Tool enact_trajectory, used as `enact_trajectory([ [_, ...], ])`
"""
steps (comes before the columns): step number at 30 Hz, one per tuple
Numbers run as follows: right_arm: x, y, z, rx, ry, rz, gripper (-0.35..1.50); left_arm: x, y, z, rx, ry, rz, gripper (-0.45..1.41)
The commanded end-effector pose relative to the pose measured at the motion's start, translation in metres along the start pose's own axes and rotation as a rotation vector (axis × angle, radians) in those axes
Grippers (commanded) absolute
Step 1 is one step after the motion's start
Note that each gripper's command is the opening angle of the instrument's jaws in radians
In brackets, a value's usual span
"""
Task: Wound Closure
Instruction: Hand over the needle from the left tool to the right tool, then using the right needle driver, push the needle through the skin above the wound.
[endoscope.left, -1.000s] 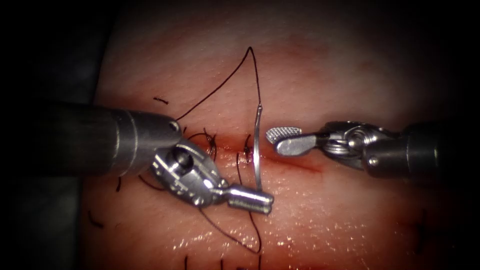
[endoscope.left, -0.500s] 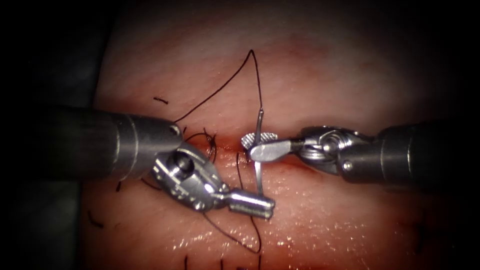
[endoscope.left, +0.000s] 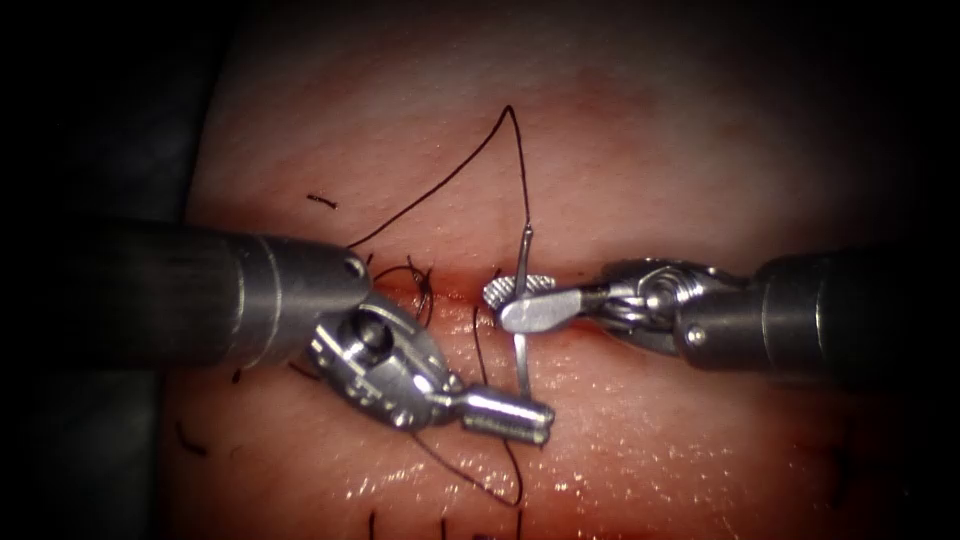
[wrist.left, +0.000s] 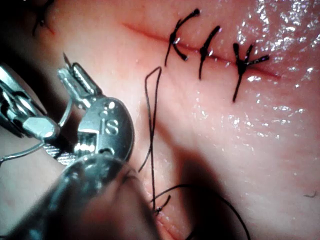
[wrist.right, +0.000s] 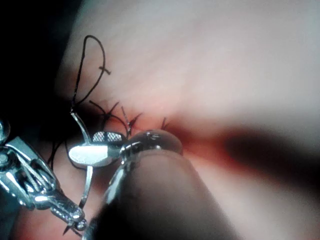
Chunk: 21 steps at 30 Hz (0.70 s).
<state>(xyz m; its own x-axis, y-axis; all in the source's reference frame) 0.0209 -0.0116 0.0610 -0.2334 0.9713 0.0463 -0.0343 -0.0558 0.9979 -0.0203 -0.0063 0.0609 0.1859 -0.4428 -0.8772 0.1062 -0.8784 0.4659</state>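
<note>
The tissue (endoscope.left: 650, 160) lies under both my arms, its cut (endoscope.left: 600, 330) running across it, with finished stitches (wrist.left: 205, 47) over the cut in my left wrist view. My left gripper (endoscope.left: 510, 415) comes in from the left below the cut; it is closed on the needle (endoscope.left: 521, 325) near its lower end. My right gripper (endoscope.left: 520, 300) reaches in from the right along the cut and has its two halves set around the needle's middle, one in front and one behind; I cannot tell whether it has clamped down. The needle stands upright across the cut, clear of the tissue, its upper end above the cut. From that upper end the thread (endoscope.left: 450, 175) climbs to a sharp bend, then slants down to the left behind my left arm's shaft, and a further loop hangs below my left gripper
</note>
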Motion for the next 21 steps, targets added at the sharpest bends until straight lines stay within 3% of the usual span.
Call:
enact_trajectory([
  [1, -0.0003, 0.0006, 0.0006, -0.004, -0.002, -0.006, 0.05, -0.0005, 0.0002, 0.0005, -0.001, 0.000, 0.000, -0.45],
  [2, -0.0002, 0.0007, 0.0007, -0.014, 0.007, -0.029, -0.23, -0.0006, 0.0003, 0.0006, -0.007, -0.001, -0.006, -0.45],
  [3, -0.0002, 0.0007, 0.0008, -0.016, 0.008, -0.041, -0.35, -0.0006, 0.0004, 0.0007, -0.013, -0.002, -0.006, -0.45],
  [10, -0.0001, 0.0009, 0.0006, -0.052, -0.018, -0.046, -0.35, -0.0005, 0.0006, 0.0008, -0.047, -0.006, -0.056, -0.45],
  [11, -0.0001, 0.0009, 0.0005, -0.051, -0.019, -0.046, -0.35, -0.0004, 0.0006, 0.0008, -0.059, -0.006, -0.106, -0.32],
  [12, 0.0000, 0.0009, 0.0003, -0.051, -0.021, -0.046, -0.35, -0.0004, 0.0006, 0.0007, -0.060, -0.006, -0.154, 0.12],
  [14, 0.0002, 0.0010, -0.0002, -0.049, -0.024, -0.046, -0.35, -0.0004, 0.0004, 0.0005, -0.052, -0.009, -0.297, 0.71],
  [16, 0.0004, 0.0012, -0.0007, -0.065, -0.009, -0.044, -0.35, -0.0004, 0.0002, 0.0004, -0.047, -0.031, -0.341, 0.86],
  [21, 0.0013, 0.0019, -0.0026, -0.102, 0.049, -0.107, -0.35, -0.0004, -0.0002, 0.0000, -0.012, -0.058, -0.372, 0.94],
])
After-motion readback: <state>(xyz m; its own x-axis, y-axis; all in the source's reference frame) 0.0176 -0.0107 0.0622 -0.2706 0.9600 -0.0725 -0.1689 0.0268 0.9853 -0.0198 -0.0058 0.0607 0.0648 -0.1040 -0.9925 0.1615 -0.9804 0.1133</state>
